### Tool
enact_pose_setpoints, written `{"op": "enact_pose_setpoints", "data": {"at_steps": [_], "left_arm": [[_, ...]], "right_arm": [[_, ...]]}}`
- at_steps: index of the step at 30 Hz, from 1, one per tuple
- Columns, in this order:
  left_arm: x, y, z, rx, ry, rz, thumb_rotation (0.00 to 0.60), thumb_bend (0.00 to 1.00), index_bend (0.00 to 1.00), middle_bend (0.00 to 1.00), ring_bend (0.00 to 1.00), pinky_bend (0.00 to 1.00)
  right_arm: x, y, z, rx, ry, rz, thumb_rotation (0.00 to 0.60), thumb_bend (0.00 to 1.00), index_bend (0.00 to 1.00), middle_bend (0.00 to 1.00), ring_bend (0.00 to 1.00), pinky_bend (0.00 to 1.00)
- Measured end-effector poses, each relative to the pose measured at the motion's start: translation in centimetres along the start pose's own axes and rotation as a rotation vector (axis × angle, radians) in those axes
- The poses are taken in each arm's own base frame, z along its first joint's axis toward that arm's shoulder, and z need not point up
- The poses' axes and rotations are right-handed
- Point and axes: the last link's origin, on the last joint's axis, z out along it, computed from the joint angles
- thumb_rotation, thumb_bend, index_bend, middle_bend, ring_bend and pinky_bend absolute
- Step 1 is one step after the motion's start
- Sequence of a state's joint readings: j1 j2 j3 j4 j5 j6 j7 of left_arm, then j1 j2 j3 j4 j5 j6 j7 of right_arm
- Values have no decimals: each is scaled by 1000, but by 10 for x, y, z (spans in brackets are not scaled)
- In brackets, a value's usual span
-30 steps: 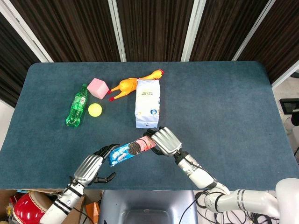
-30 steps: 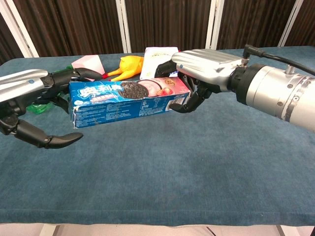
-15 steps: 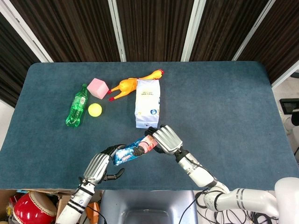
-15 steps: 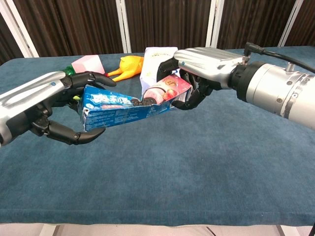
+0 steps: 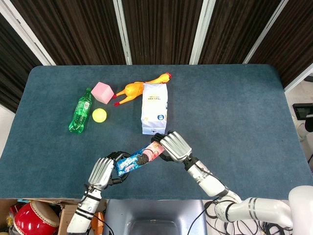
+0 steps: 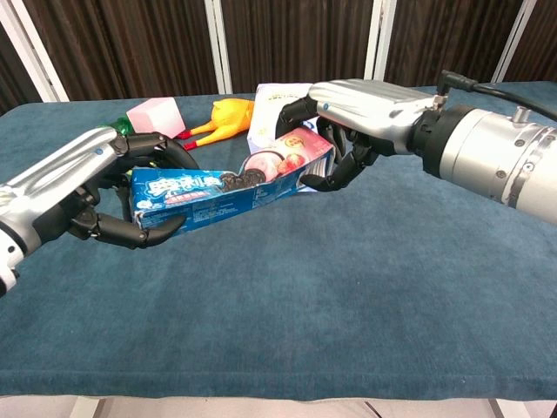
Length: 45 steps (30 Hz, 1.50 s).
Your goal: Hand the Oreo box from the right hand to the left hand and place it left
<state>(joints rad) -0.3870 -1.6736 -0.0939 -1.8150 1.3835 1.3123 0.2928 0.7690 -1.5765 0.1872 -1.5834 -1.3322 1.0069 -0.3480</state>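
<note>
The Oreo box (image 5: pixel 140 157) (image 6: pixel 228 189) is long and blue with a pink right end, and hangs above the table's near edge, tilted up to the right. My right hand (image 5: pixel 174 146) (image 6: pixel 361 111) grips the pink end from above, fingers curled under it. My left hand (image 5: pixel 101 171) (image 6: pixel 87 187) wraps around the blue left end, with fingers above and below the box. Both hands hold the box at once.
At the back of the blue table (image 5: pixel 230 112) lie a white bag (image 5: pixel 155 107), a rubber chicken (image 5: pixel 138 88), a pink cube (image 5: pixel 102 92), a yellow ball (image 5: pixel 99 115) and a green bottle (image 5: pixel 81 111). The white bag stands just behind my right hand.
My left hand has moved right and closed its fingers around the box's blue end. The box has tipped up to the right. The right hand keeps its grip.
</note>
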Motion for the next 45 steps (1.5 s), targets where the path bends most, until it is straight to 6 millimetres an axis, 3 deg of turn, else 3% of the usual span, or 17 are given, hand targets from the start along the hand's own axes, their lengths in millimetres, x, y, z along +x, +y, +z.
{"op": "enact_pose_setpoints", "data": {"at_steps": [6, 11, 14, 19, 22, 27, 33, 45], "left_arm": [[7, -4, 0, 16, 13, 23, 600, 438, 735, 811, 785, 825], [14, -9, 0, 17, 29, 44, 600, 450, 757, 821, 790, 827], [18, -11, -1, 14, 36, 58, 600, 449, 759, 822, 790, 828], [28, -22, -2, 9, 58, 127, 600, 449, 766, 824, 789, 827], [38, -32, -1, 15, 76, 180, 600, 449, 766, 824, 790, 826], [60, -54, 2, 42, 114, 286, 600, 450, 766, 824, 789, 823], [85, -81, -8, 69, 101, 376, 600, 448, 766, 825, 788, 813], [100, -139, -40, 219, -115, 421, 600, 449, 762, 821, 772, 785]], "right_arm": [[0, 2, -1, -2, 15, -11, 600, 1000, 612, 563, 589, 538], [1, 6, -4, 1, 11, -1, 600, 1000, 482, 551, 531, 530], [3, 9, -6, 8, 14, 9, 600, 975, 394, 469, 455, 510], [11, 22, -15, 3, 37, 11, 600, 646, 132, 269, 236, 507], [17, 31, -23, -11, 42, 0, 600, 544, 69, 208, 188, 507], [31, 47, -41, -37, 45, -32, 600, 507, 45, 192, 159, 506], [43, 71, -81, -69, 39, -106, 600, 505, 45, 190, 152, 507], [33, 113, -146, -131, -16, -189, 600, 505, 68, 190, 152, 506]]}}
